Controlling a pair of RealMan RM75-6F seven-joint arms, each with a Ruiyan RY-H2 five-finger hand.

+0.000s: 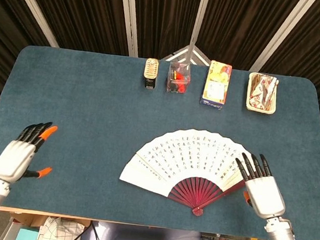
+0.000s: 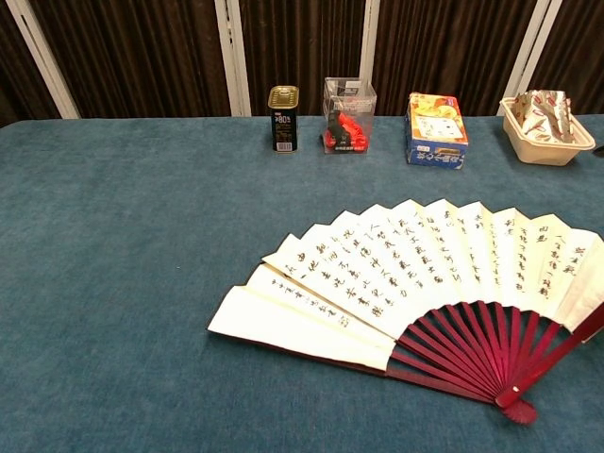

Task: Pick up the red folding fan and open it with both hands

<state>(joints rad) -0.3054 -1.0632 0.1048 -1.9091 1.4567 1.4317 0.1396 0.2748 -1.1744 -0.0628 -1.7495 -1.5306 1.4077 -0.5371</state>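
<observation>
**Open fan lying nearer the right robot hand**

Desk (image 1: 94,90) carries the fan (image 1: 193,158), spread flat, pivot toward the robot. Right robot hand (image 1: 262,191), fingers apart and empty, sits just beside its right edge; left robot hand (image 1: 19,154), likewise empty, lies well apart.

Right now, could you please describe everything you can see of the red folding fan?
The red folding fan lies fully spread and flat on the blue table. Its white pleated leaf, seemingly paper, carries columns of black calligraphy; dark red ribs converge on a pivot at the near edge. The right hand hovers at its right end, contact unclear; the left hand is far off.
</observation>
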